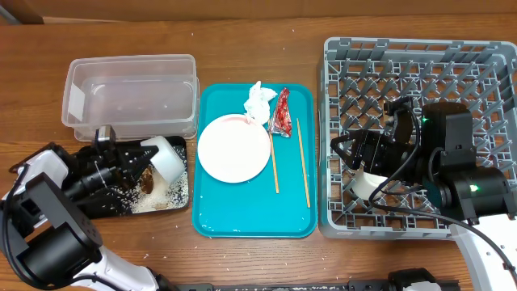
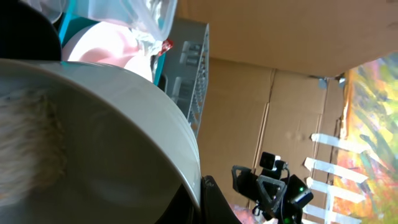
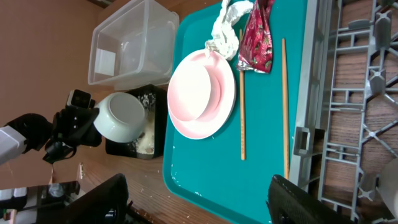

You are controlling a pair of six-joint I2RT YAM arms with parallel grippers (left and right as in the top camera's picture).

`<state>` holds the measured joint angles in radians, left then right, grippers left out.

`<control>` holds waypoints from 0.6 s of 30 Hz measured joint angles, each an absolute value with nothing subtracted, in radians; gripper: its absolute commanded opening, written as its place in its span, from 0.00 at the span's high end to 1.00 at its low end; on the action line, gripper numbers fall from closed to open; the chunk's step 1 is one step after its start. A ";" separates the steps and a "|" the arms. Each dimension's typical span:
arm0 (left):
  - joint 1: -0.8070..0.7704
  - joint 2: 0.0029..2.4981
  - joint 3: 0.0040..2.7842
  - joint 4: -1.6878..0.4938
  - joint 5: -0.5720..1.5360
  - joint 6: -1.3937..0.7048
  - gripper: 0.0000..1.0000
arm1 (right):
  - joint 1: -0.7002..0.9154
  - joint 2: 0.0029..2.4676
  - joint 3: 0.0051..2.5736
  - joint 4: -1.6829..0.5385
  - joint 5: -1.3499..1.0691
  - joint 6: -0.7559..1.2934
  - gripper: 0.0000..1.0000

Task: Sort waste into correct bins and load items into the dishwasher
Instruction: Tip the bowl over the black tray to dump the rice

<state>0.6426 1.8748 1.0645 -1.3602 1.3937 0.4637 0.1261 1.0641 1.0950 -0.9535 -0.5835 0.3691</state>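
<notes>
The task looked under halfway done. Rice (image 1: 166,200) and brownish scraps lay in the black tray (image 1: 121,207). The left gripper (image 1: 149,158) was clenched on the rim of the pale bowl (image 1: 168,164), holding it tipped over that tray. The small white cup (image 1: 367,186) sat in the grey dish rack (image 1: 420,61), with the right gripper (image 1: 346,153) near it, its fingers spread wide and empty. The clear tub (image 1: 129,93) appeared empty.

On the teal tray (image 1: 242,222) waited the pink plate (image 1: 234,148) with a bowl on it, the chopsticks (image 1: 274,162), the white tissue (image 1: 258,101) touching the plate's rim, and the red wrapper (image 1: 281,111) just beside the tissue.

Counted: 1 plate, 2 bowls, 1 cup, 2 chopsticks, 1 tissue, 1 wrapper, 2 bins, 1 rack. By my reckoning, 1 of 6 items was loaded and 2 pieces of waste were unsorted.
</notes>
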 measured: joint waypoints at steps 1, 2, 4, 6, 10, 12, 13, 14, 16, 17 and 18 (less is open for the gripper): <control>0.643 1.875 1.065 -1.368 1.398 0.479 0.96 | 0.126 1.064 1.095 -0.953 -0.583 0.369 0.26; 0.645 1.875 1.065 -1.378 1.400 0.495 0.96 | 0.126 1.064 1.095 -0.953 -0.583 0.370 0.26; 0.646 1.875 1.065 -1.412 1.406 0.531 0.96 | 0.126 1.064 1.095 -0.953 -0.583 0.369 0.26; 0.646 1.875 1.065 -1.447 1.411 0.570 0.96 | 0.126 1.064 1.095 -0.954 -0.583 0.370 0.26; 0.646 1.875 1.065 -1.499 1.422 0.720 0.96 | 0.126 1.064 1.095 -0.954 -0.583 0.369 0.26; 0.647 1.875 1.065 -1.470 1.422 0.752 0.96 | 0.126 1.064 1.095 -0.954 -0.583 0.369 0.26; 0.649 1.876 1.065 -1.470 1.422 0.766 0.96 | 0.126 1.064 1.095 -0.954 -0.583 0.370 0.26; 0.649 1.876 1.065 -1.470 1.422 0.784 0.96 | 0.126 1.064 1.095 -0.955 -0.583 0.370 0.25; 0.650 1.876 1.066 -1.469 1.422 0.808 0.96 | 0.126 1.064 1.095 -0.956 -0.583 0.369 0.25; 0.650 1.876 1.066 -1.467 1.422 0.816 0.96 | 0.126 1.064 1.095 -0.957 -0.583 0.369 0.25; 0.650 1.876 1.066 -1.461 1.421 0.813 0.96 | 0.126 1.064 1.095 -0.958 -0.583 0.370 0.25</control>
